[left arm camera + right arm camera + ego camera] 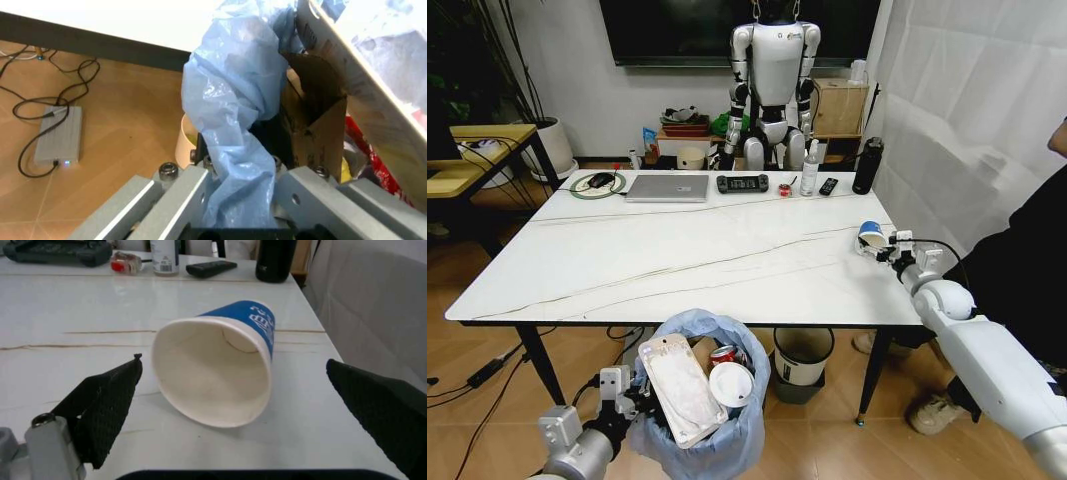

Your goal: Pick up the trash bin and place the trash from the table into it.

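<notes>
The jaws of the right gripper stand wide open, one black pad on each side of the blue paper cup, and they do not touch it. The cup lies on its side on the desk, near the right edge, with its white mouth turned to the gripper. In the head view the same gripper reaches in from the right side just beside the cup.

The jaws of the left gripper are closed on the light-blue plastic bag of the trash bin; the bunched plastic is pressed between the grey fingers. In the head view this gripper holds the bin below the near edge of the desk, in front of the robot. Inside the bin I see a flat white package standing tilted, a white lid, a crushed red can and, in the left wrist view, a piece of brown cardboard.

At the far side of the desk lie a closed laptop, a black controller, a white bottle, a remote and a black flask. Under the desk stands a white-and-grey bin with black rim.
</notes>
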You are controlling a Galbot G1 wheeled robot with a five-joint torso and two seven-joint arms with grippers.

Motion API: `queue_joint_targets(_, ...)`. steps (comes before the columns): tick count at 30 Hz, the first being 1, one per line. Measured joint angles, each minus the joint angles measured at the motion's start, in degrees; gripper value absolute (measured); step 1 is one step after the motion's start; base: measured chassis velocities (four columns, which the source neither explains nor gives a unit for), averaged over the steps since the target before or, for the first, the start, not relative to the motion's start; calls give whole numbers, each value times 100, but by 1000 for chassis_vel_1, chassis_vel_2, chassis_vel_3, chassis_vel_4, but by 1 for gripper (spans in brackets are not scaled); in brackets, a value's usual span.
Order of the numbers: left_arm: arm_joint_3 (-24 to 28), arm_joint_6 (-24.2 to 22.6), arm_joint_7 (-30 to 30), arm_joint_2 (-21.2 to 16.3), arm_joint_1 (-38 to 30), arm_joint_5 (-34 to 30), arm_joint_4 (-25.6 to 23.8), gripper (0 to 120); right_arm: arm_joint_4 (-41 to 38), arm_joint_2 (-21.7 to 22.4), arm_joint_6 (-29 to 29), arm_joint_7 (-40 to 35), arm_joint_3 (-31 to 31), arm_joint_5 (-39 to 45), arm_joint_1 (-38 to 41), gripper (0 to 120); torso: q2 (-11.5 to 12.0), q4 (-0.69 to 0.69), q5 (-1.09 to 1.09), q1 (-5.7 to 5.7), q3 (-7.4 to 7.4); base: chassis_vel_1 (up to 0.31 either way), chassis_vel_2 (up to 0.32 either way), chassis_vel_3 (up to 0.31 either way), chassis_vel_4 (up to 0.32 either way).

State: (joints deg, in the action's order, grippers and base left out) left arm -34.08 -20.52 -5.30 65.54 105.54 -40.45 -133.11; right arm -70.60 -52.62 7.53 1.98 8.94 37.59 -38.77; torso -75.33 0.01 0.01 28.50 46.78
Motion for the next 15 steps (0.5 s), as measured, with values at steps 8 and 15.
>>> queue_joint_targets(8,2,-2,1,191,96,131,-64,0,483,-24,-25,96,12,-61,158,86,0,0,-2,-1,0,0,0,0,0)
queue_joint_targets(15,-16,3,6,322,164,202,-127,0,761,-71,-84,189,-100,-37,329,61,0,1,-1,-1,0,0,0,0,0)
